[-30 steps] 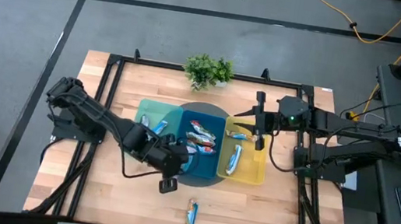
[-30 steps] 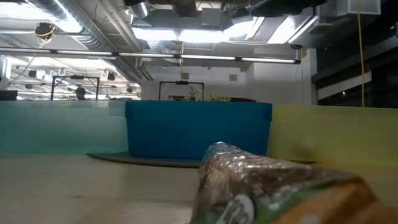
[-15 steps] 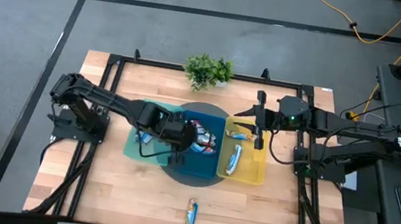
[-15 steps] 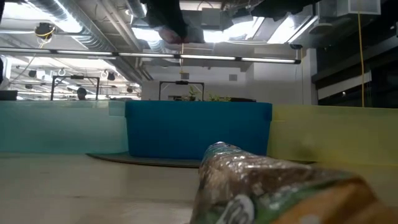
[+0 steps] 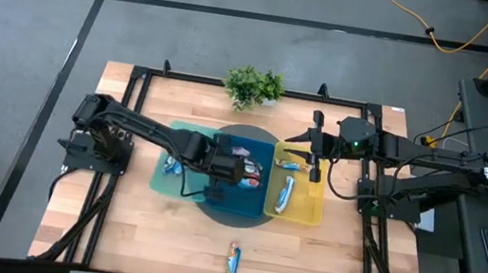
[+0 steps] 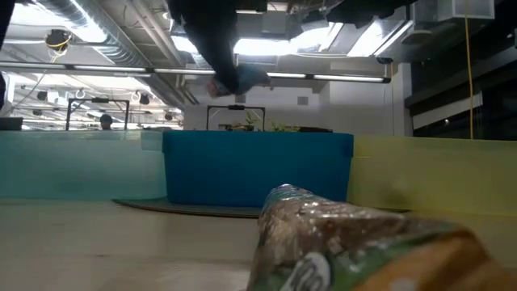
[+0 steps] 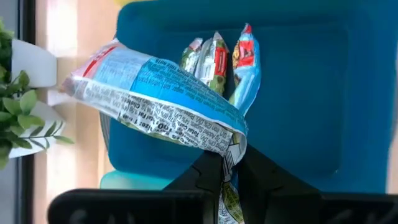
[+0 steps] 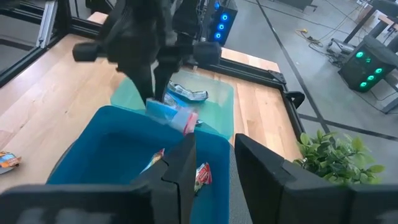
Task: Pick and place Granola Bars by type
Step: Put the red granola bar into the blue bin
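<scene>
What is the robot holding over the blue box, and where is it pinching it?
The left gripper holds a blue-wrapped granola bar by one crimped end of its wrapper, above the blue bin. The right gripper holds nothing.

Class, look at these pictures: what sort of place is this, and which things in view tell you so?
Probably a robotics lab or workshop: a framed wooden table with two mounted arms, cables across a grey floor, and exposed ceiling ducts under strip lights.

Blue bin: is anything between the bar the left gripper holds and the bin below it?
Nothing visible. The left gripper holds a blue-wrapped bar over the blue bin, whose open floor beside the bars already inside is unobstructed.
</scene>
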`<state>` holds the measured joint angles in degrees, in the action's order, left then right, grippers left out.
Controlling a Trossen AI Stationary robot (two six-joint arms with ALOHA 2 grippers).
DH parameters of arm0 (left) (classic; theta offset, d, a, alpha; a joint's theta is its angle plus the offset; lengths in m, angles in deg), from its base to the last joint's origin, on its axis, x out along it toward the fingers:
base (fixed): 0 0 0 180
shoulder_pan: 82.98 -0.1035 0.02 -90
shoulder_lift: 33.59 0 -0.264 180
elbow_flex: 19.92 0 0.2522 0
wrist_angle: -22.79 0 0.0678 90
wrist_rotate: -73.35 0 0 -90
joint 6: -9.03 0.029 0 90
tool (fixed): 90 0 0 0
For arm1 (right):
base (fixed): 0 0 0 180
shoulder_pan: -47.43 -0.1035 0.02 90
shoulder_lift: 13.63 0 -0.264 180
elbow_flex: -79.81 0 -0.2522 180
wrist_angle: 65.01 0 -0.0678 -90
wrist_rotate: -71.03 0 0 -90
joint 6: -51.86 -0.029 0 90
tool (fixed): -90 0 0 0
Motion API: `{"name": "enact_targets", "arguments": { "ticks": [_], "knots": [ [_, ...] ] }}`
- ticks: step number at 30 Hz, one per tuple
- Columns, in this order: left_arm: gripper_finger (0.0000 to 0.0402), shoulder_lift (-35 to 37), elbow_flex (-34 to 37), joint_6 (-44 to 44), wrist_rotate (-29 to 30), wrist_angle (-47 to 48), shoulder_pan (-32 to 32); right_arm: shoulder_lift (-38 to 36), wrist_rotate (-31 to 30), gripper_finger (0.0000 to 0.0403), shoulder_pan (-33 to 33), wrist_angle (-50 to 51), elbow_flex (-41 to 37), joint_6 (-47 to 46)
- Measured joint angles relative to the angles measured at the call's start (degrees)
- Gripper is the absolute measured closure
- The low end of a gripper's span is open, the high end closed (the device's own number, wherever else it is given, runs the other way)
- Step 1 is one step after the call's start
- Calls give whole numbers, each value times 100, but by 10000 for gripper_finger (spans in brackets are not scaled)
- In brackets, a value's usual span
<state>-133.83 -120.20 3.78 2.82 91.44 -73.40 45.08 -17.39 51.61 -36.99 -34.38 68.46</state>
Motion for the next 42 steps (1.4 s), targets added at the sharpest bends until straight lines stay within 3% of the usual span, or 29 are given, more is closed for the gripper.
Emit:
{"name": "enact_targets", "arguments": {
  "ticks": [13, 23, 42],
  "knots": [
    [375, -696, 0, 313, 88, -544, -152, 0, 0, 288, 0, 46, 0, -5],
    [375, -1003, -2, 606, -387, -1186, -124, 0, 2, 288, 0, 169, 0, -9],
    [374, -1533, 2, 953, -762, -1141, -14, 0, 2, 288, 0, 407, 0, -127]
  ]
}}
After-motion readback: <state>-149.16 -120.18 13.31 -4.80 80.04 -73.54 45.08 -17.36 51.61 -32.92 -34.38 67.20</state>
